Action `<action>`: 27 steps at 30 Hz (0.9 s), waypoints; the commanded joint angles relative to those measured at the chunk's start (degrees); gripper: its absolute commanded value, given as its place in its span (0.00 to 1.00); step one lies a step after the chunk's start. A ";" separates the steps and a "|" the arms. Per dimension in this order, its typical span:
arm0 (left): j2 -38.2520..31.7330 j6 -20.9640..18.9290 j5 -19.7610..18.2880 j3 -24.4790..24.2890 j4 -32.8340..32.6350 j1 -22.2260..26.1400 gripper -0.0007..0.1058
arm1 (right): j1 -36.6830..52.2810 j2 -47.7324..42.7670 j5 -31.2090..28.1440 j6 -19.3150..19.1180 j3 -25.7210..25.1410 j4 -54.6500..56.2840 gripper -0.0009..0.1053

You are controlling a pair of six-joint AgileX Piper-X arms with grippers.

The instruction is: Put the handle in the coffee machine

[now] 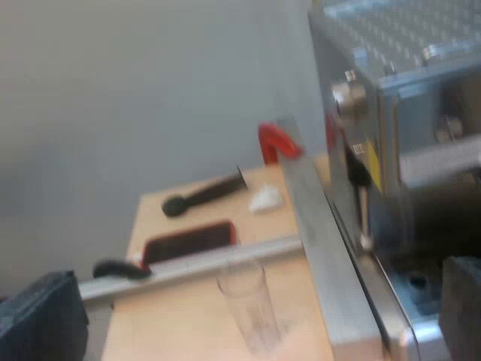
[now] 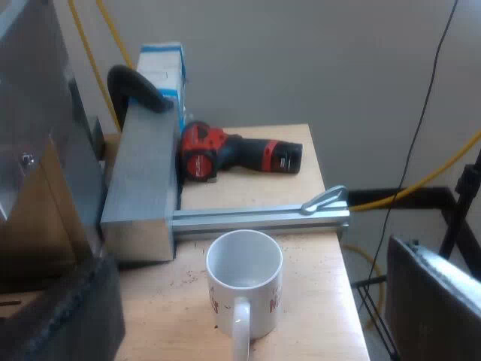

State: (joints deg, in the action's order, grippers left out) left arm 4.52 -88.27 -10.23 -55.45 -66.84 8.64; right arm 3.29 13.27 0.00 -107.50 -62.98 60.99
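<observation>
My left tool (image 1: pixel 254 312) hangs released beside the espresso machine (image 1: pixel 398 113), and my right tool (image 2: pixel 252 331) is released above the mug (image 2: pixel 263 297). I cannot tell where the holder lies. Fetching seems in hand: next I must find and grasp it.

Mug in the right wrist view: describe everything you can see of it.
The mug is white and looks ceramic, with red printing on its side that is too small to read. It stands upright on the light wooden table. Its mouth is open and it is empty as far as the inside shows, with its loop handle turned toward the camera. It sits close beside the aluminium rail; whether the two touch cannot be told. Nothing grips it.
</observation>
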 commanded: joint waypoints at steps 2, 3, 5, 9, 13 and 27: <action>-2.54 -0.17 0.54 0.22 -4.70 -0.14 0.92 | 0.22 -4.32 0.00 -0.80 1.96 -0.33 0.71; -2.99 -0.17 0.54 0.22 -5.32 -0.14 0.92 | 0.22 -5.84 0.00 -0.80 2.83 -0.33 0.71; -3.76 -0.17 0.54 0.22 -6.28 -0.14 0.92 | 0.22 -8.50 0.00 -0.80 4.46 -0.33 0.71; -7.12 0.96 0.54 0.22 -10.10 -0.14 0.92 | 0.22 -15.15 0.00 -0.80 8.35 -0.33 0.71; -8.86 1.64 0.54 0.22 -12.74 -0.14 0.92 | 0.11 -16.18 0.37 -0.75 9.49 3.22 0.71; -11.13 -1.04 -0.12 0.94 -14.07 -0.63 0.92 | 0.11 -16.28 1.59 -0.73 11.69 2.29 0.71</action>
State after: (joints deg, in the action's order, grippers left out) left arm -0.84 -87.98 -9.84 -54.60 -81.68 8.24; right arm 3.29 -0.50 0.97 -107.58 -51.19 64.41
